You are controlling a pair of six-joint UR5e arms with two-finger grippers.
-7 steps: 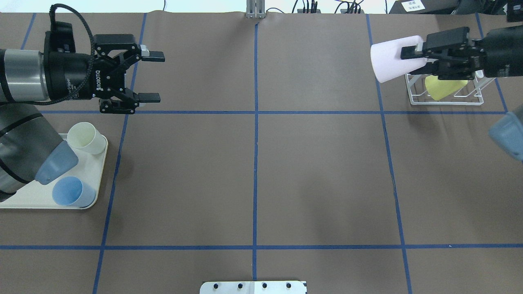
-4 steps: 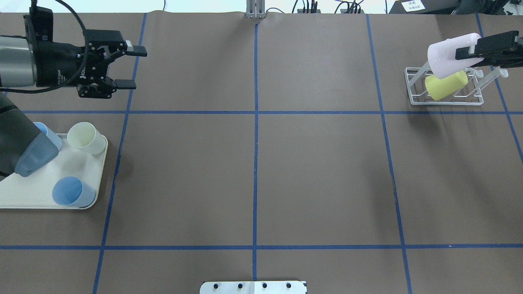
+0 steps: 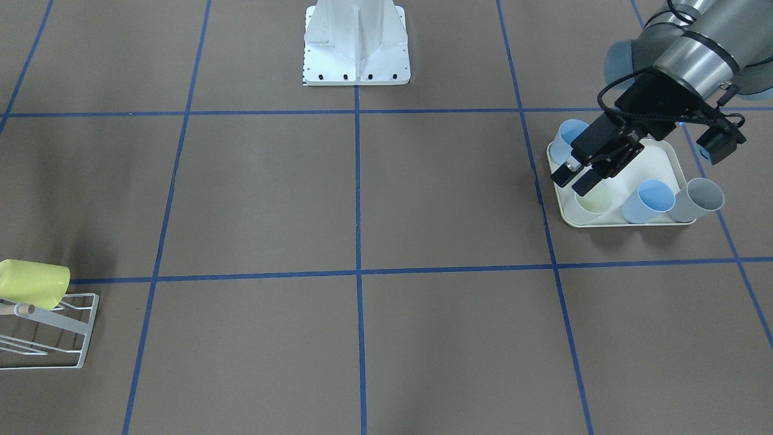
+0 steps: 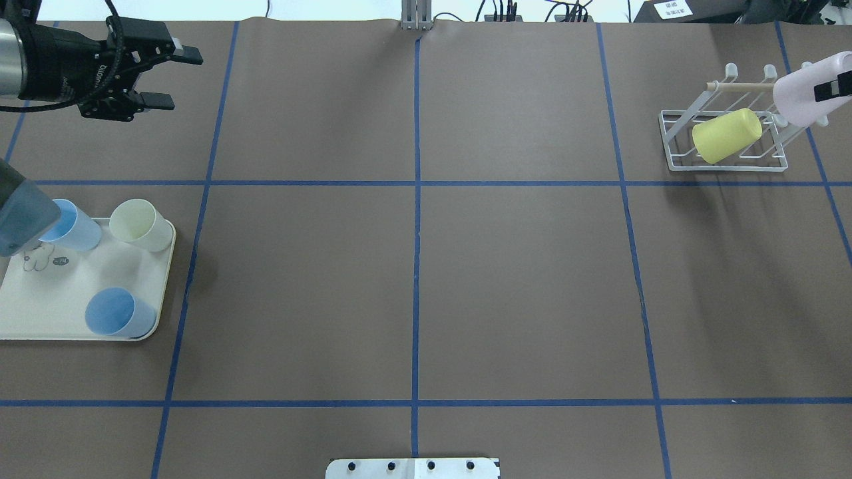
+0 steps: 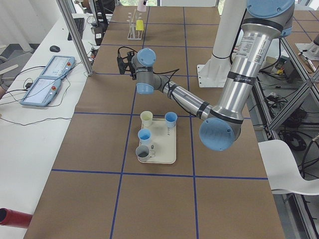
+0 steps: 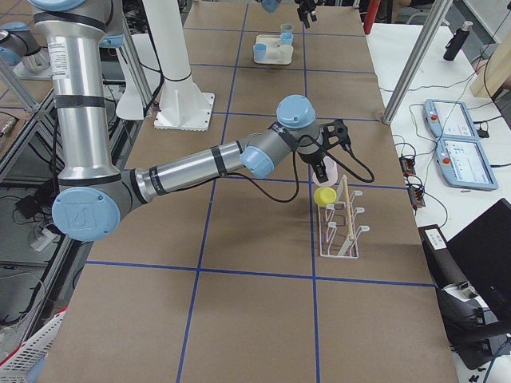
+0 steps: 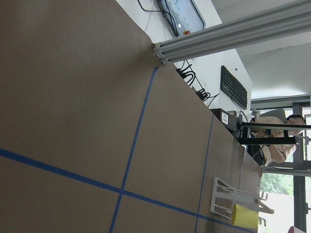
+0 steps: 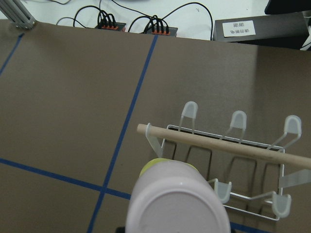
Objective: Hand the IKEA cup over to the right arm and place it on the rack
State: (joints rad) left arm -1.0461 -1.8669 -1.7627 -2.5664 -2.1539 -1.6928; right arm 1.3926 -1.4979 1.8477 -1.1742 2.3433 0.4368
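The IKEA cup is pale pink and lies tilted in the air over the right end of the rack, just past its wooden dowel. My right gripper is shut on the cup at the view's right edge. In the right wrist view the cup's base fills the foreground above the rack. A yellow cup hangs on a prong. My left gripper is open and holds nothing at the far left back of the table.
A cream tray at the left front holds several cups, blue and cream among them. The robot's white base plate sits at the near edge. Cables run along the far edge.
My right gripper carried the pink cup rightward from the rack's left side to above its right end. My left arm drew back and to the left, still open.
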